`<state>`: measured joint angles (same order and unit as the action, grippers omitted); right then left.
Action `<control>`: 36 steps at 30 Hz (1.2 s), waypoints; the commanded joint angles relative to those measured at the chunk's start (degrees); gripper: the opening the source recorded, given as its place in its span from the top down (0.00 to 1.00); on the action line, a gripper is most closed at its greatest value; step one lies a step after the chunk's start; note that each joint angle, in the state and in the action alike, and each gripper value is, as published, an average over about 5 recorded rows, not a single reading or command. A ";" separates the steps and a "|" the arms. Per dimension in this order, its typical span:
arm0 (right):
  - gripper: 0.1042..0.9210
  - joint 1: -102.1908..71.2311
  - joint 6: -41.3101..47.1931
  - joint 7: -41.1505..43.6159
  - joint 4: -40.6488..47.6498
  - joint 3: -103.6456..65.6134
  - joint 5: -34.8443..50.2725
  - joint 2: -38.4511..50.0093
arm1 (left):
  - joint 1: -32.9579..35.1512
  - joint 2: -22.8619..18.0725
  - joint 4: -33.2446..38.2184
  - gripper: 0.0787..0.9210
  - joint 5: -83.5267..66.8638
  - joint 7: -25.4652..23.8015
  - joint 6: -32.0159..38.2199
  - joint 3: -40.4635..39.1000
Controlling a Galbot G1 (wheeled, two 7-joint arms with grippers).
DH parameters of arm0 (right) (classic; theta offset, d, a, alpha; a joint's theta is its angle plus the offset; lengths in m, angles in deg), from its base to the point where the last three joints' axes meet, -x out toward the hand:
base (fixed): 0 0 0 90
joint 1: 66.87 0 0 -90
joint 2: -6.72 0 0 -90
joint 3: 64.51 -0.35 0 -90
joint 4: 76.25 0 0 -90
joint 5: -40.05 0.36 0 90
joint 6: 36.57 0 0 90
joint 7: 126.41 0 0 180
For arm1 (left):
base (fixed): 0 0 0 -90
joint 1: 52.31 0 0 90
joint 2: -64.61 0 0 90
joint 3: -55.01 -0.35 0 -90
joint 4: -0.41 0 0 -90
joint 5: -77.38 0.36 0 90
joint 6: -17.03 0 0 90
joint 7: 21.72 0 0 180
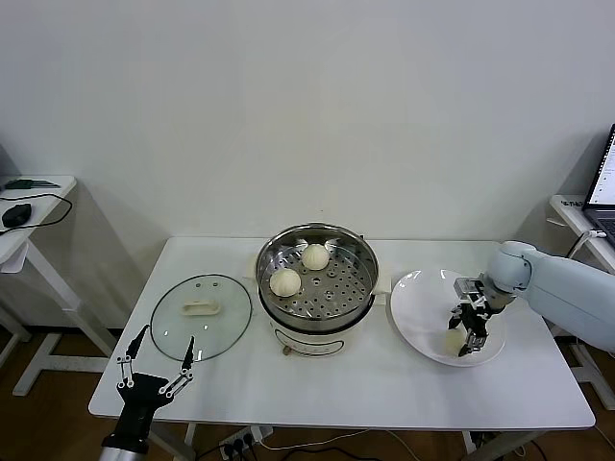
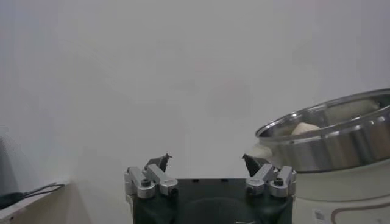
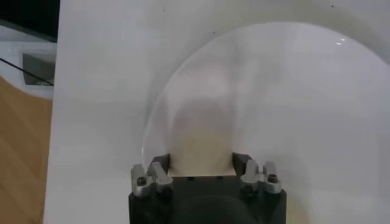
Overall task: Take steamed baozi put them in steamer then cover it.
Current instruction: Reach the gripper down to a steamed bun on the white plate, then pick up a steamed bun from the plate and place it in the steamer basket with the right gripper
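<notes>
The steamer stands mid-table with two baozi on its perforated tray. A third baozi lies on the white plate at the right. My right gripper is closing on this baozi. In the right wrist view the baozi fills the gap between the jaws of the right gripper. A fourth baozi is partly in view. The glass cover lies flat left of the steamer. My left gripper is open and empty at the table's front left, beside the cover. The left wrist view shows it and the steamer.
A side table with a black mouse stands at the far left. A laptop sits on a desk at the far right. The plate lies near the table's right front edge.
</notes>
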<state>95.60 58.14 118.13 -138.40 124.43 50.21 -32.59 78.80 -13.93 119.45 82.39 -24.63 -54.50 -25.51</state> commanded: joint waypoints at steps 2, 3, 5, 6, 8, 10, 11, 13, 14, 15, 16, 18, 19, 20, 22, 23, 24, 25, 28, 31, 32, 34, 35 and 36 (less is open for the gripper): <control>0.33 9.27 -3.29 4.75 -3.48 -0.70 -1.05 0.10 | -0.01 0.07 0.16 0.12 -0.04 0.01 -0.06 -0.28; 0.33 11.71 -4.46 5.35 -4.38 0.08 -1.25 -0.07 | 0.00 0.12 0.19 0.12 -0.04 0.01 -0.06 -0.33; 0.33 17.04 -7.15 6.31 -6.25 2.25 -1.50 -0.70 | 0.05 0.27 0.24 0.12 -0.04 0.01 -0.04 -0.38; 0.34 20.02 -8.92 6.52 -7.21 3.68 -1.38 -1.29 | 0.08 0.37 0.29 0.12 -0.04 0.01 -0.02 -0.38; 0.34 25.30 -12.57 6.64 -9.25 5.95 -0.71 -2.82 | 0.14 0.56 0.43 0.12 -0.04 0.00 0.02 -0.35; 0.34 29.50 -17.33 5.94 -11.31 7.42 0.03 -4.97 | 0.17 0.71 0.61 0.12 -0.06 -0.01 0.05 -0.36; 0.34 30.89 -19.79 5.45 -12.25 7.78 0.13 -6.12 | 0.17 0.75 0.69 0.12 -0.06 -0.01 0.06 -0.39; 0.33 32.73 -24.28 4.18 -14.20 8.16 -0.31 -8.39 | 0.19 0.80 0.80 0.12 -0.08 0.00 0.07 -0.52; 0.33 33.25 -26.26 3.64 -15.19 8.11 -0.90 -9.54 | 0.20 0.81 0.84 0.12 -0.08 0.00 0.09 -0.60; 0.33 33.58 -27.92 3.13 -16.27 7.92 -1.72 -10.55 | 0.23 0.82 0.87 0.12 -0.08 0.00 0.10 -0.68; 0.33 33.79 -29.32 2.78 -17.24 7.63 -2.63 -11.49 | 0.29 0.83 0.92 0.12 -0.08 0.00 0.12 -0.75; 0.33 33.86 -32.56 1.98 -19.14 6.93 -4.97 -13.53 | 0.43 0.85 1.02 0.12 -0.07 -0.01 0.15 -0.81; 0.33 33.71 -33.95 1.58 -20.00 6.60 -6.09 -14.44 | 0.49 0.87 1.07 0.12 -0.07 -0.02 0.17 -0.81; 0.34 33.44 -35.25 1.10 -20.85 6.31 -7.47 -15.37 | 0.54 0.89 1.10 0.12 -0.07 -0.03 0.18 -0.79; 0.34 32.64 -37.39 0.17 -22.42 5.79 -10.17 -17.14 | 0.56 0.89 1.12 0.12 -0.06 -0.03 0.20 -0.74; 0.34 32.10 -38.30 -0.25 -23.11 5.52 -11.50 -17.97 | 0.55 0.88 1.12 0.12 -0.06 -0.03 0.21 -0.72; 0.34 31.50 -39.11 -0.58 -23.73 5.29 -12.89 -18.73 | 0.53 0.85 1.14 0.12 -0.07 -0.02 0.20 -0.72; 0.34 30.87 -39.80 -0.85 -24.21 5.12 -14.01 -19.42 | 0.50 0.81 1.15 0.12 -0.07 -0.02 0.20 -0.72; 0.33 28.70 -42.30 -2.05 -24.94 5.14 -17.27 -21.19 | 0.45 0.69 1.24 0.12 -0.07 -0.02 0.19 -0.75; 0.33 26.22 -45.62 -3.71 -24.55 5.43 -21.13 -22.65 | 0.41 0.64 1.21 0.12 -0.07 -0.02 0.28 -0.69; 0.33 25.22 -47.10 -4.58 -24.11 5.35 -22.91 -23.16 | 0.39 0.63 1.17 0.12 -0.07 -0.02 0.31 -0.66; 0.33 23.19 -49.93 -6.29 -22.82 4.94 -26.32 -24.06 | 0.36 0.64 1.12 0.12 -0.07 -0.03 0.43 -0.61; 0.33 22.22 -51.22 -7.17 -22.13 4.66 -28.02 -24.44 | 0.34 0.63 1.11 0.12 -0.08 -0.04 0.49 -0.58; 0.33 21.39 -52.32 -8.05 -21.48 4.43 -29.49 -24.73 | 0.33 0.63 1.10 0.12 -0.09 -0.04 0.55 -0.54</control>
<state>121.45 18.78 115.52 -159.23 129.44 33.79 -51.77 79.12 -13.31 120.65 82.32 -24.63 -54.01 -26.07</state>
